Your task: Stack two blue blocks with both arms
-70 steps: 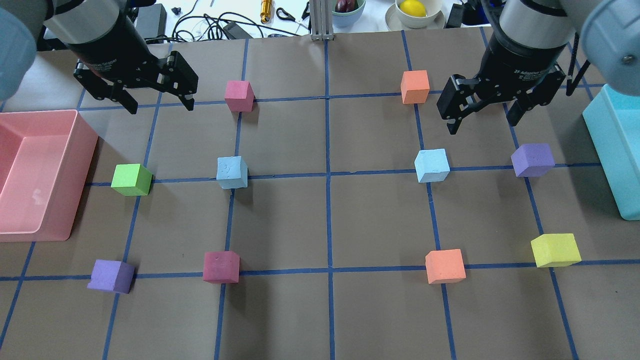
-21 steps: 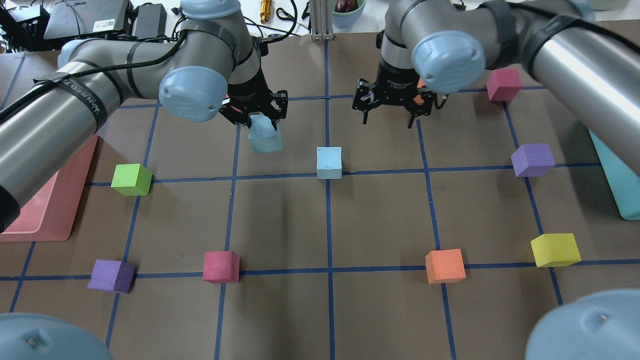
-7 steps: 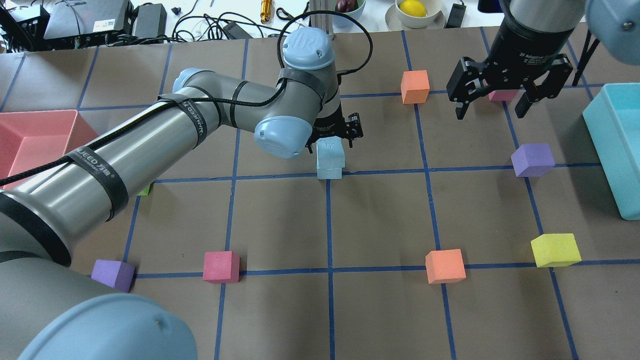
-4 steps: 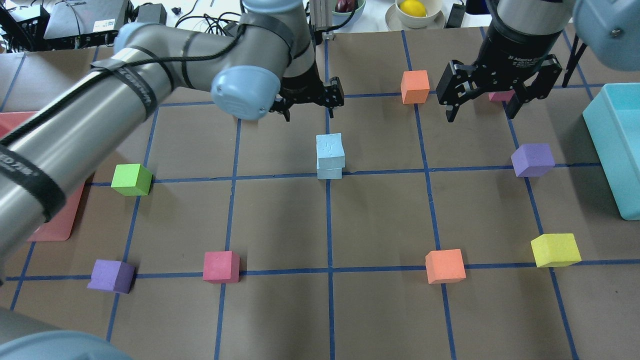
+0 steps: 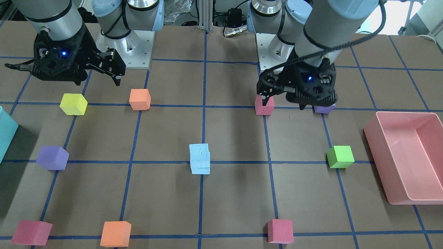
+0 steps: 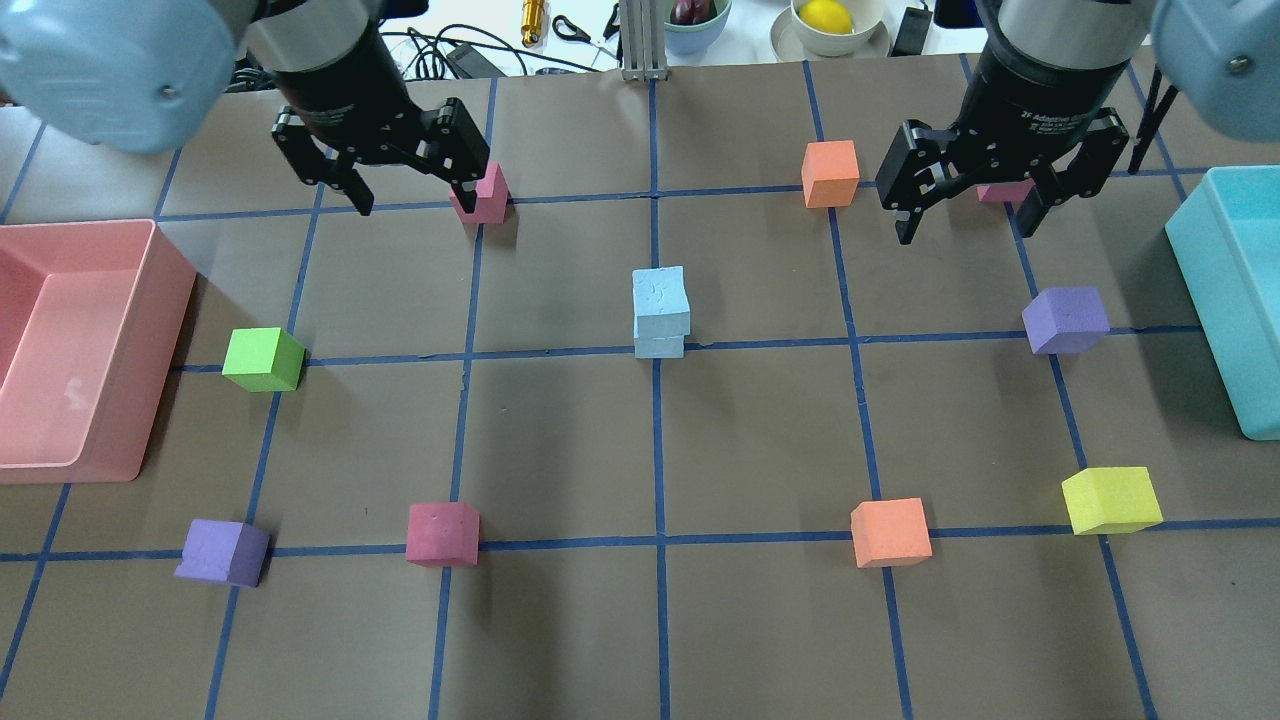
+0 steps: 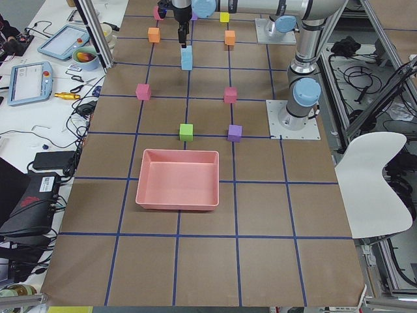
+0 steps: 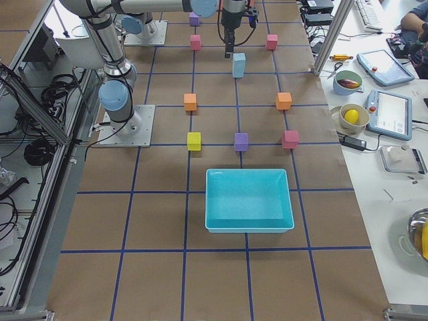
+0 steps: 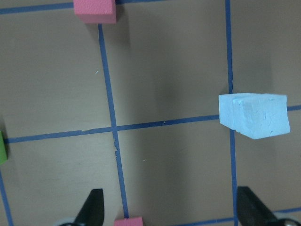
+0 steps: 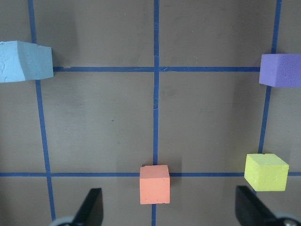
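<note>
The two blue blocks stand stacked at the table's middle. The upper block point(image 6: 661, 298) sits slightly skewed on the lower block point(image 6: 659, 347). The stack also shows in the front view point(image 5: 200, 158), the left wrist view point(image 9: 254, 114) and the right wrist view point(image 10: 23, 61). My left gripper point(image 6: 415, 197) is open and empty, raised at the back left of the stack, next to a pink cube point(image 6: 480, 192). My right gripper point(image 6: 967, 228) is open and empty, raised at the back right. Both grippers are well apart from the stack.
A pink bin point(image 6: 150, 300) lies at the left edge and a teal bin point(image 6: 1215, 260) at the right edge. Loose cubes lie around the grid: green point(image 6: 262, 359), magenta point(image 6: 442, 534), pink, pink, purple point(image 6: 225, 552), purple point(image 6: 1065, 319), orange point(image 6: 830, 173), orange point(image 6: 889, 532), yellow point(image 6: 1110, 499).
My left gripper set its blue block on the other, let go, rose, and has now moved left to the pink cube. My right gripper has barely moved.
</note>
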`<state>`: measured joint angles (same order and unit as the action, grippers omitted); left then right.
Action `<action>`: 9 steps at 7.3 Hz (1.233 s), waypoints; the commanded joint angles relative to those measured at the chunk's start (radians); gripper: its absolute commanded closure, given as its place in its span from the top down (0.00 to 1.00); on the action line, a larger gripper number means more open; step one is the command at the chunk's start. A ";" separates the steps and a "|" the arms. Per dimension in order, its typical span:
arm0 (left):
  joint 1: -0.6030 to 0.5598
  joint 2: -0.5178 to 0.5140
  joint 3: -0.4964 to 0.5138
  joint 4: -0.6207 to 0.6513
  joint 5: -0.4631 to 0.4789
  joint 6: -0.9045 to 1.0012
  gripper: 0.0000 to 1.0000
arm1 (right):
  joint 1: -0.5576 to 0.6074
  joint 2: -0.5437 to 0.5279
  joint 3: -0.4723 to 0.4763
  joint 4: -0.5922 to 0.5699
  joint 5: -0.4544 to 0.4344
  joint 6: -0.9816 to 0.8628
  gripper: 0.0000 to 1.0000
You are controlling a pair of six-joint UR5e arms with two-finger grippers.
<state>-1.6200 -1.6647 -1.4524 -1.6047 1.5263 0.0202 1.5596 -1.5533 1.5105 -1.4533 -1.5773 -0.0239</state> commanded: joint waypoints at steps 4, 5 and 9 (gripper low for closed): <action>0.101 0.148 -0.109 0.064 0.055 0.017 1.00 | -0.001 -0.004 0.002 0.014 -0.001 -0.002 1.00; 0.101 0.140 -0.103 0.069 0.058 0.021 1.00 | -0.001 -0.004 0.002 0.014 -0.001 -0.002 1.00; 0.098 0.140 -0.108 0.068 0.054 -0.002 1.00 | -0.001 -0.004 0.002 0.005 -0.009 -0.004 1.00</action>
<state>-1.5212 -1.5250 -1.5606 -1.5371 1.5815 0.0189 1.5585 -1.5576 1.5119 -1.4454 -1.5834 -0.0264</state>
